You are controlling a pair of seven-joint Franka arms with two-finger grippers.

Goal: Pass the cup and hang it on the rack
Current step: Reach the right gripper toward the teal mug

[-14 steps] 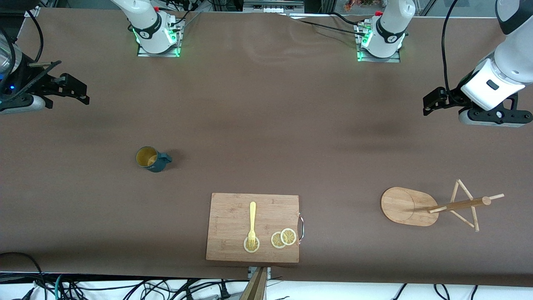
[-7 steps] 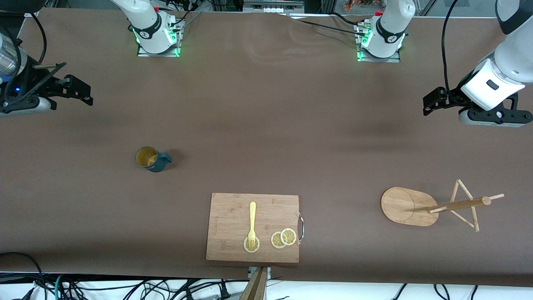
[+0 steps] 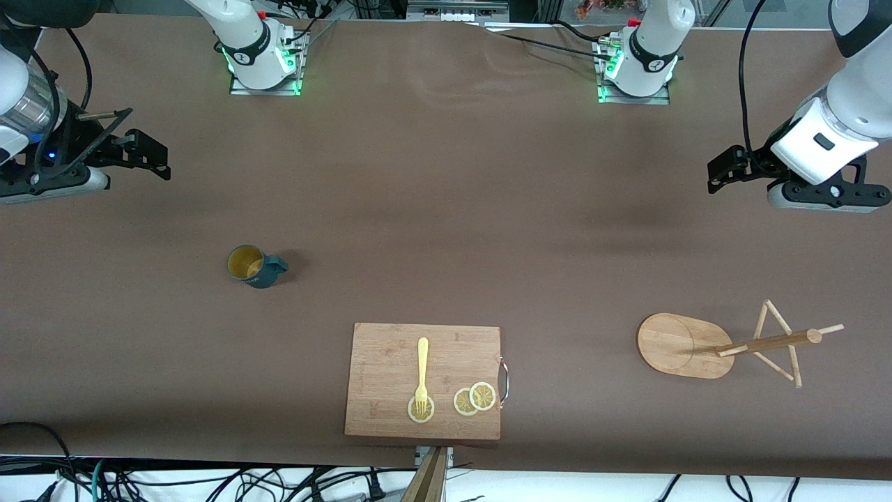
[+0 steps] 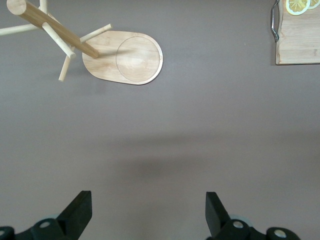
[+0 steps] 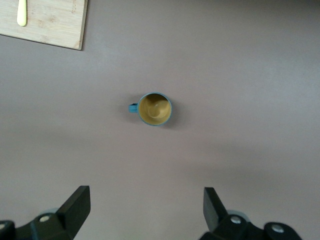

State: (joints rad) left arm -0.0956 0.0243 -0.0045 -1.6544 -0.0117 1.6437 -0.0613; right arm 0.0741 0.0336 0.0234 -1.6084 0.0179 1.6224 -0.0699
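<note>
Cup (image 3: pixel 254 266) upright on table, well apart from empty, wide-open right gripper (image 3: pixel 143 155).

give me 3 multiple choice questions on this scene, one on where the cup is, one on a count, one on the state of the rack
1. Where does the cup stand?
A. on the cutting board
B. on the bare table toward the right arm's end
C. on a peg of the rack

2. How many lemon slices lie on the cutting board?
A. one
B. three
C. five

3. What state is the rack in?
A. upright, no cup on its pegs
B. tipped flat on its side
C. upright with the cup hung on it

Key:
1 B: the cup sits upright on the table, farther from the front camera than the cutting board.
2 B: one lemon slice lies under the fork tines, and two overlapping ones lie beside it.
3 A: the rack stands on its oval base with every peg bare.

Both the left gripper and the right gripper are open in the air, holding nothing.
</note>
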